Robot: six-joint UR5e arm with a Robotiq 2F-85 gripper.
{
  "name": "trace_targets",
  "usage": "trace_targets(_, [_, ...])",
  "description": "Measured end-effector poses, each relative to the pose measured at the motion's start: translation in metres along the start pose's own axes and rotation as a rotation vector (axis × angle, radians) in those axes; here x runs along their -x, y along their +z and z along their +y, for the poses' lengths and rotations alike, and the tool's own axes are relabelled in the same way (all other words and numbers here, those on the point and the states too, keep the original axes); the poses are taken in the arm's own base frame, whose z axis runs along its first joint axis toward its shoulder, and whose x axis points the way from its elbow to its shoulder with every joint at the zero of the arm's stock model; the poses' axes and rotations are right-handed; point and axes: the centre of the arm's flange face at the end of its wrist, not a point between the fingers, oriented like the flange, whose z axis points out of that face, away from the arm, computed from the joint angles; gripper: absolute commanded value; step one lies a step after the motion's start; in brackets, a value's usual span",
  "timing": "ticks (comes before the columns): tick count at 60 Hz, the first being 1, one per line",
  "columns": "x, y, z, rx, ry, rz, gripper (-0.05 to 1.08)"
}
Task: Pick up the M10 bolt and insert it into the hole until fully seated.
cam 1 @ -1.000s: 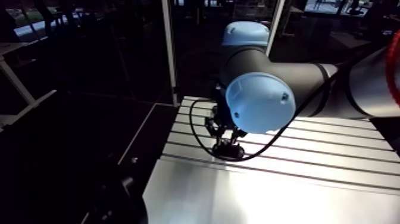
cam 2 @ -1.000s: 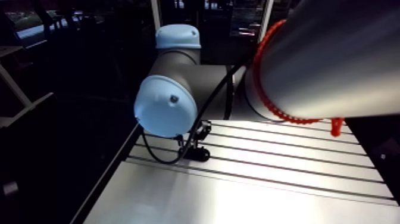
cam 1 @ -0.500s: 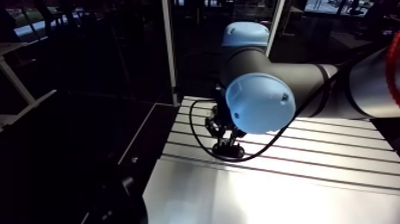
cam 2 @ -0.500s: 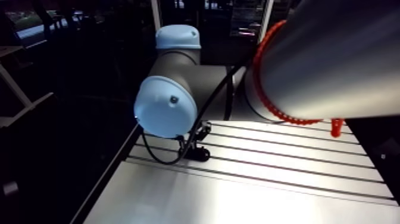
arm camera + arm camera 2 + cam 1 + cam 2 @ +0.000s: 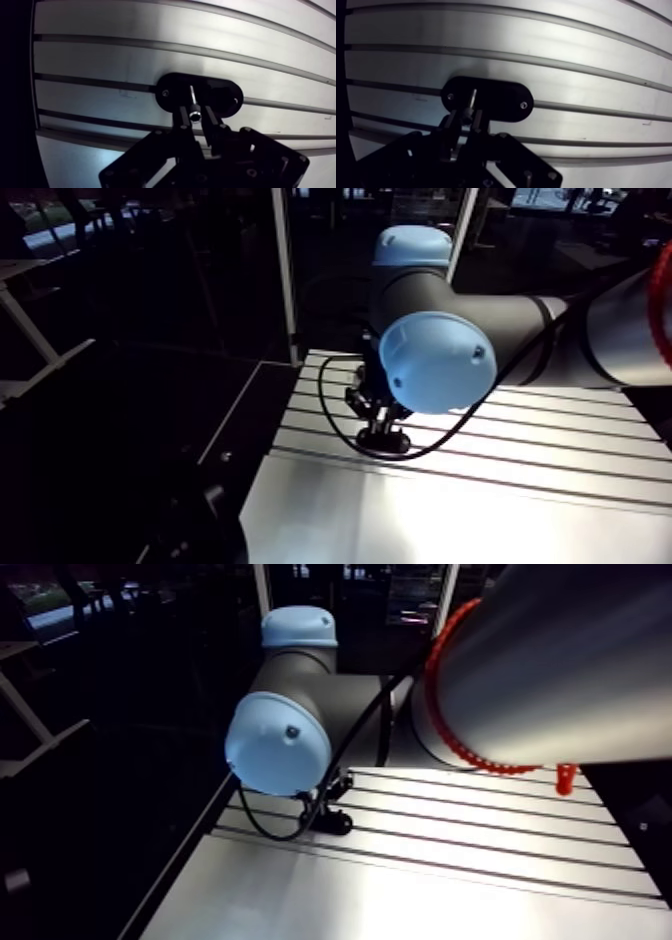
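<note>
One slim silver bolt (image 5: 193, 102), between the two open fingers (image 5: 180, 116) of the gripper (image 5: 194, 113), not gripped. Head nearest the camera, shank pointing away, over a black oval plate (image 5: 172, 82). No telling whether the tip touches the plate. Plate flat on the aluminium table (image 5: 100, 60), straddling one slot (image 5: 100, 82).

Only in the wrist view: the bolt itself, the open fingers around it, and two small screw heads (image 5: 450, 96) in the plate, one near each end, with the bolt nearer one end than the other.

Only in the arm view: a large light-blue joint cap (image 5: 437, 360) above the gripper, the gripper small and dark over the plate, close to one side edge of the table. Bolt too small to make out there.

Counted: one bolt, one plate, two screw heads, one gripper, two fingers, several parallel slots.
</note>
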Motion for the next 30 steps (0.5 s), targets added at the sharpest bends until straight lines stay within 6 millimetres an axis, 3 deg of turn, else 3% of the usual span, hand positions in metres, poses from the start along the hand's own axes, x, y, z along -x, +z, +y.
trace_targets(30, [-0.0026,-0.0056,0.0013,-0.001,0.003,0.013,0.91])
